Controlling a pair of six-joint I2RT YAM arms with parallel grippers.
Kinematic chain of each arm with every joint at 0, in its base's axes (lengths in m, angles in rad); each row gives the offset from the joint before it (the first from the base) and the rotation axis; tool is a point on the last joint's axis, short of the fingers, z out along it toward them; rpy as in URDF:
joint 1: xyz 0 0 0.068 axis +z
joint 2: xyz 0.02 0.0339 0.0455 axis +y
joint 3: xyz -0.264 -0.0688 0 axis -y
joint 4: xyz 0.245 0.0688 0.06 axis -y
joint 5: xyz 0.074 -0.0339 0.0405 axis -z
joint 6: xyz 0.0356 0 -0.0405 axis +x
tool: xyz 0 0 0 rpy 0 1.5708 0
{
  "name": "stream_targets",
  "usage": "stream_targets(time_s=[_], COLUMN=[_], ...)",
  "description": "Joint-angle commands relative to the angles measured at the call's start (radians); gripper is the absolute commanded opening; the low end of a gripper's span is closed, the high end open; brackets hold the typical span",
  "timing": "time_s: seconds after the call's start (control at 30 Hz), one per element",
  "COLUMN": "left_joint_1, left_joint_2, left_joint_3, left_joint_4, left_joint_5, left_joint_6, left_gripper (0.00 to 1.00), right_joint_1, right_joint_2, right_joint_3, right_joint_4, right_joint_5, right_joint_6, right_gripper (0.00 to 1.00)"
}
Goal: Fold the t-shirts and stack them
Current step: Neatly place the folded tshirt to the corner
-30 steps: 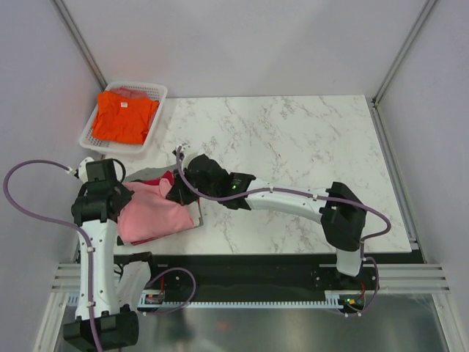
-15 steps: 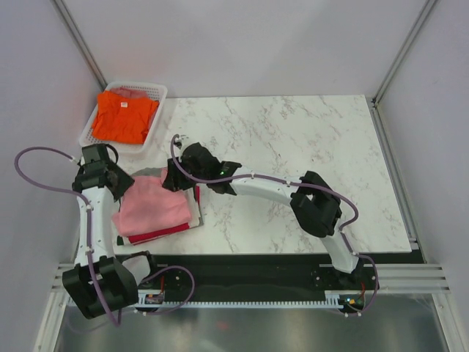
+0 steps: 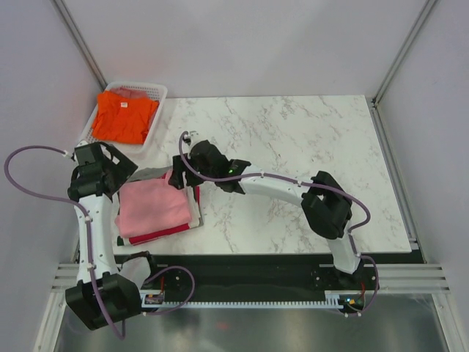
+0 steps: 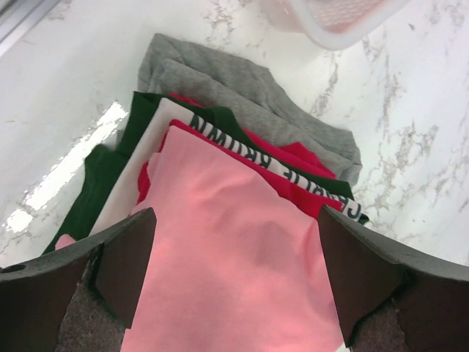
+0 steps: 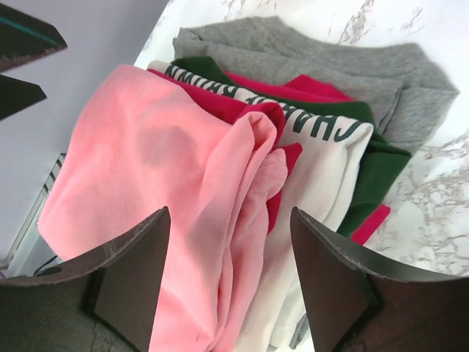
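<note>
A stack of folded t-shirts lies near the table's left front, with the light pink t-shirt (image 3: 155, 208) on top. Under it show a crimson one (image 4: 293, 187), a white one with green lettering (image 5: 322, 176), a green one (image 5: 381, 172) and a grey one (image 4: 234, 88) at the bottom. My left gripper (image 3: 110, 176) hovers open above the pink shirt's left edge, fingers (image 4: 124, 260) apart with nothing between them. My right gripper (image 3: 183, 176) stands open over the stack's far right corner, above the pink shirt's bunched edge (image 5: 249, 213). An orange t-shirt (image 3: 124, 116) lies in the basket.
A white mesh basket (image 3: 157, 110) sits at the table's far left corner, just beyond the stack. The marble table (image 3: 293, 161) stretches to the right of the stack. The metal frame rail (image 3: 242, 275) runs along the near edge.
Both grippers have opened and let go of the pink shirt, which now lies flat on the stack. The left arm moved towards the far side and the right gripper lifted slightly away.
</note>
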Motion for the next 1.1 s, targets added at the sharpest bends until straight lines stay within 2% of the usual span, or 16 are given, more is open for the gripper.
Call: stream_targets(time_s=[0.0,0.1,0.17,0.37,0.43,0.57,0.67,0.7,0.8,0.87,0.97,1.07], left_joint_1=[0.006,0.005,0.003,0.0,0.0,-0.005,-0.008,-0.011,-0.017,-0.025,-0.031,-0.041], left_joint_2=[-0.029,-0.034,-0.032,-0.095,-0.104,-0.122,-0.136,-0.136,-0.135,-0.138,-0.126,-0.119], left_joint_3=[0.017,0.001,-0.013,-0.038,-0.045,-0.082,-0.111,-0.121,-0.148,-0.179,-0.219,-0.226], left_joint_4=[0.024,0.032,0.026,0.013,0.003,-0.005,0.001,0.004,0.015,0.03,0.061,0.062], left_joint_5=[0.1,0.183,0.227,0.359,0.416,0.46,0.476,0.474,0.477,0.48,0.488,0.47], left_joint_6=[0.042,0.055,0.063,0.065,0.068,0.06,0.057,0.057,0.053,0.036,0.019,-0.013], left_gripper=[0.97,0.95,0.94,0.9,0.88,0.86,0.86,0.86,0.86,0.86,0.86,0.88], right_joint_1=[-0.014,-0.016,-0.026,-0.034,-0.037,-0.043,-0.045,-0.046,-0.048,-0.049,-0.052,-0.06], right_joint_2=[-0.081,-0.066,-0.017,0.084,0.136,0.193,0.216,0.221,0.21,0.19,0.158,0.161], right_joint_3=[-0.022,0.007,0.072,0.141,0.187,0.231,0.263,0.277,0.29,0.285,0.265,0.26], right_joint_4=[0.031,0.015,-0.028,-0.016,-0.018,-0.015,-0.018,-0.016,-0.022,-0.021,-0.012,-0.001], right_joint_5=[-0.005,-0.055,-0.097,-0.174,-0.207,-0.203,-0.189,-0.182,-0.126,-0.099,-0.039,-0.042], right_joint_6=[-0.03,-0.061,-0.052,0.002,0.027,0.057,0.053,0.044,0.01,-0.004,-0.018,-0.021], right_gripper=[0.74,0.78,0.74,0.69,0.65,0.58,0.38,0.25,0.11,0.06,0.08,0.37])
